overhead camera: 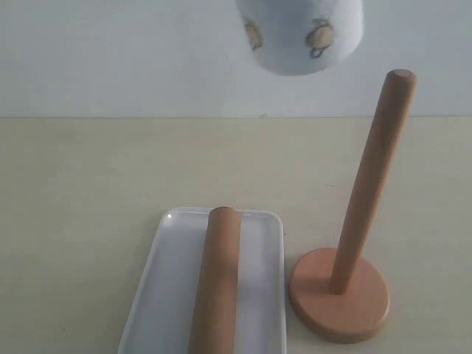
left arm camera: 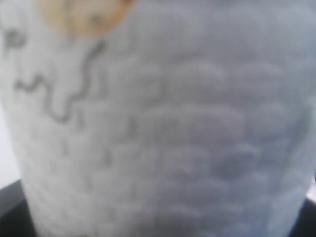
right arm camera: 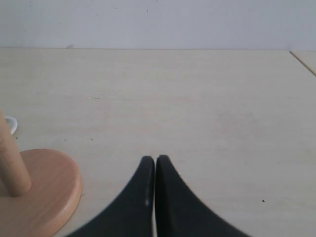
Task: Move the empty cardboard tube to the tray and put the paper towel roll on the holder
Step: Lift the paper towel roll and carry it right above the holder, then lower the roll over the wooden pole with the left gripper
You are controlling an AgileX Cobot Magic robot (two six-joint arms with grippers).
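The tube (overhead camera: 215,280) is already laid in the tray (overhead camera: 166,295) just beside the holder (overhead camera: 346,306), while the roll (overhead camera: 302,33) is held clamped in the left jaws above and beside the holder's pole, not yet threaded on, and the right jaws are pressed together near its base.

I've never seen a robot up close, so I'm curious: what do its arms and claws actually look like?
The right gripper has two smooth black fingers, broad at the base and curving to narrow rounded tips. No cables or labels show. Of the left gripper only dark slivers appear at the picture's corners. The arms themselves are out of view.
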